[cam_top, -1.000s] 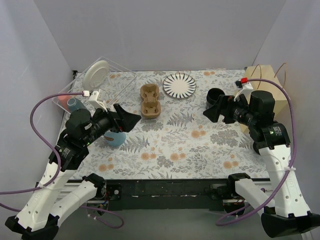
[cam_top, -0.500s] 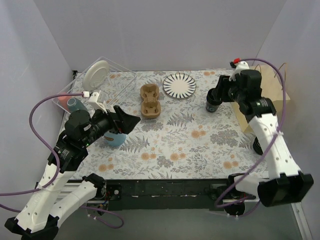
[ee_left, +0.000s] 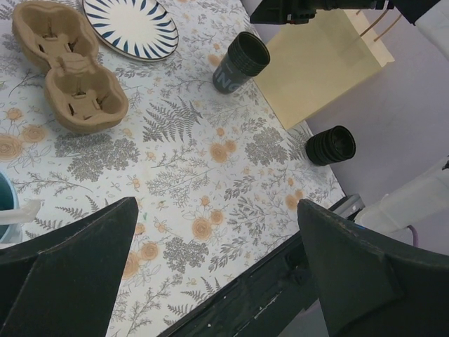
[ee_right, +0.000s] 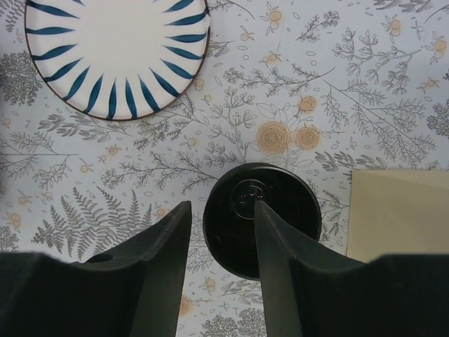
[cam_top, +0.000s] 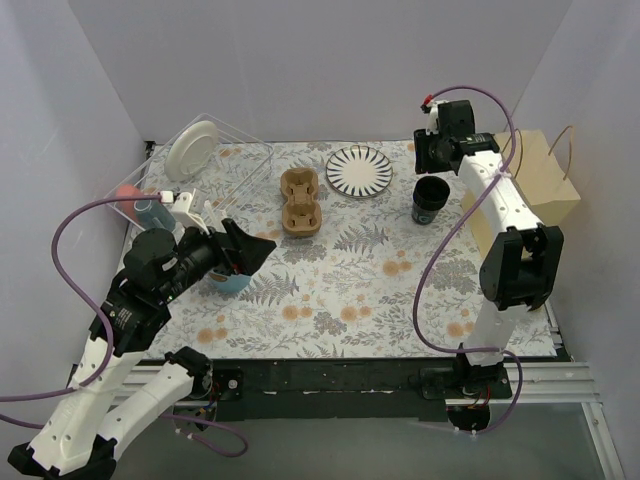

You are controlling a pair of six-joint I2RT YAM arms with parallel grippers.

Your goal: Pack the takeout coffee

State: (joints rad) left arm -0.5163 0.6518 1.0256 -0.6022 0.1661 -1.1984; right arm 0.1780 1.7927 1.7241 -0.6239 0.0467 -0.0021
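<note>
Floral tabletop, upper right overhead: a takeout cup stands beside the paper bag. Right gripper hovers above, half-open, empty; best centred over the cup before descending. Left gripper gapes idle.

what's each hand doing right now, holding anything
Left hand: wide open, holding nothing.
Right hand: partly open above the small dark disposable cup with an open top, holding nothing.
</note>
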